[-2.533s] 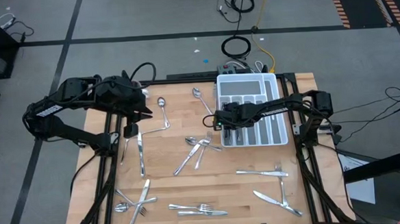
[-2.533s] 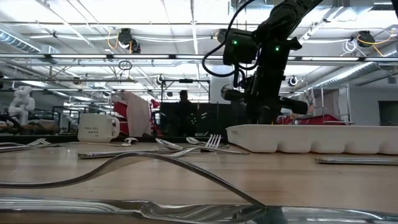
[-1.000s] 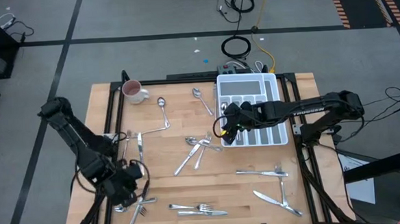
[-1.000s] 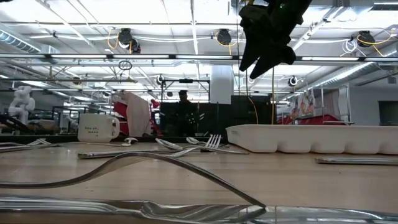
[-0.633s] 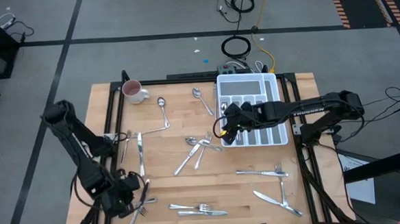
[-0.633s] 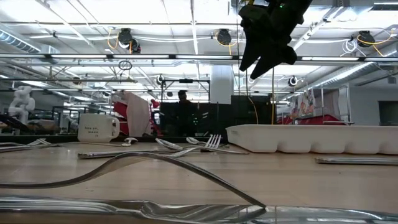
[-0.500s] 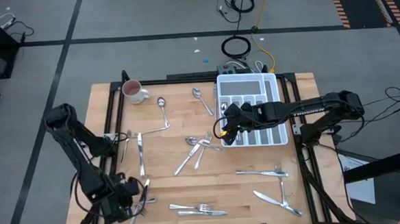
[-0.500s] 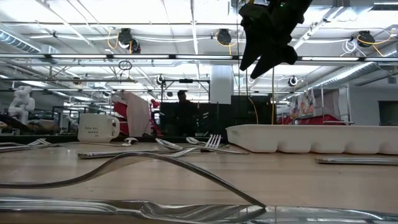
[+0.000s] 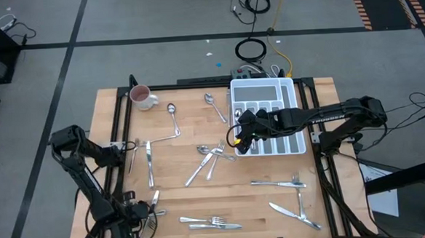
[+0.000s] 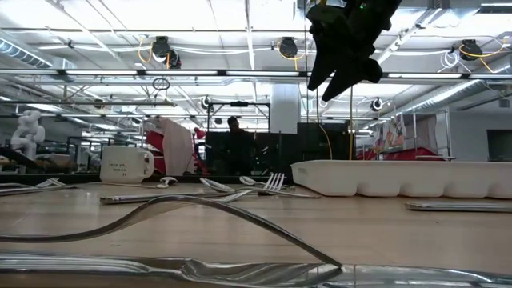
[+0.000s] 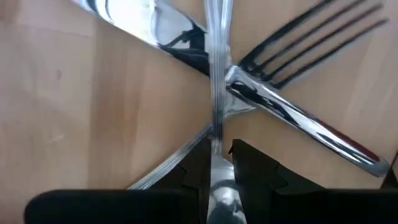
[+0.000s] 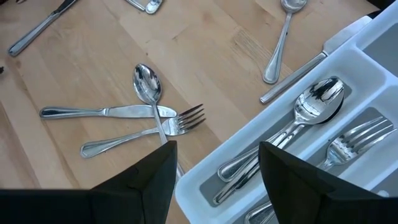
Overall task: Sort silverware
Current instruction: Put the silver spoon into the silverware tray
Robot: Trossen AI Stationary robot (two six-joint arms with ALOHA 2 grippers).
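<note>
Wood table [image 9: 261,204] w/ scattered silverware [image 9: 209,160], tray [image 9: 268,117], mug [image 9: 141,98].

Pale wooden worktop [image 9: 187,197], butcher-block strips, fine grain, smooth satin finish. Polished metal silverware [image 9: 209,160], mirror-bright, reflecting ceiling lights; fork [image 11: 292,93] with glossy tines and a smooth rounded handle; knife [image 12: 106,112] and spoon [image 12: 148,84] equally shiny. White plastic tray [image 9: 266,94], smooth, slightly glossy, moulded dividers. Glazed ceramic mug [image 9: 141,98], white outside, pink inside, glossy. Matt black end effector of the left arm [image 11: 219,168], dull hard plastic or coated metal, part open around a slim polished metal handle. Matt black fingers [image 12: 143,180] on the right end effector [image 12: 217,180], spread wide, smooth faces. Grey floor [image 9: 156,20], dull, flat finish, with dark tape lines.
</note>
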